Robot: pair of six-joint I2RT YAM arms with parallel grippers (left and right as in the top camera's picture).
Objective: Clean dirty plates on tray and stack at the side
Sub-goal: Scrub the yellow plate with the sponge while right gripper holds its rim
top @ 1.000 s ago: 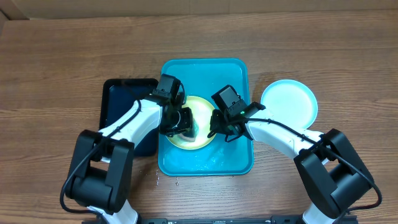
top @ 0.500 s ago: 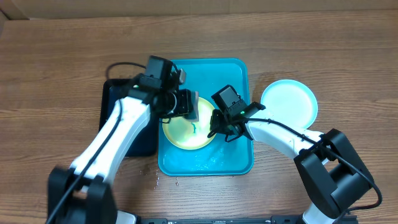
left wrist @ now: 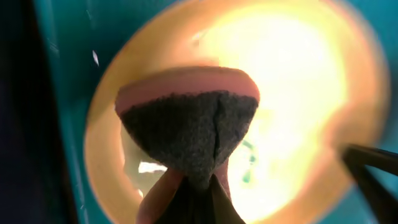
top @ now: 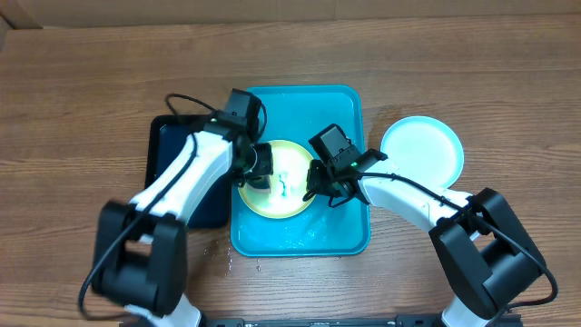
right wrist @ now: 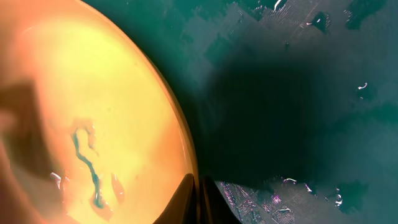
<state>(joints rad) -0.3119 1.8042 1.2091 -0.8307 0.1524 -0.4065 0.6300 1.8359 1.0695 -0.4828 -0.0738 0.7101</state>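
The yellow-green plate (top: 280, 195) lies in the blue tray (top: 300, 104), with a blue smear (right wrist: 84, 162) (thin, squiggly) near its middle. The left gripper (top: 260, 169) clamps a sponge (left wrist: 193, 134) over the plate. The right gripper (top: 318, 189) pinches the plate's right rim. A light blue plate (top: 422, 150) sits on the worktop (top: 91, 91) just beside the tray.

Wooden table (top: 82, 91) bearing one turquoise tray (top: 300, 104) holding a yellow-green plate (top: 286, 204) with a blue smudge (top: 283, 186), the left gripper (top: 260, 173) over its left part, the right gripper (top: 313, 189) at its right rim; a black tray (top: 172, 145) just beside on the left; a light blue plate (top: 422, 150) on the right.
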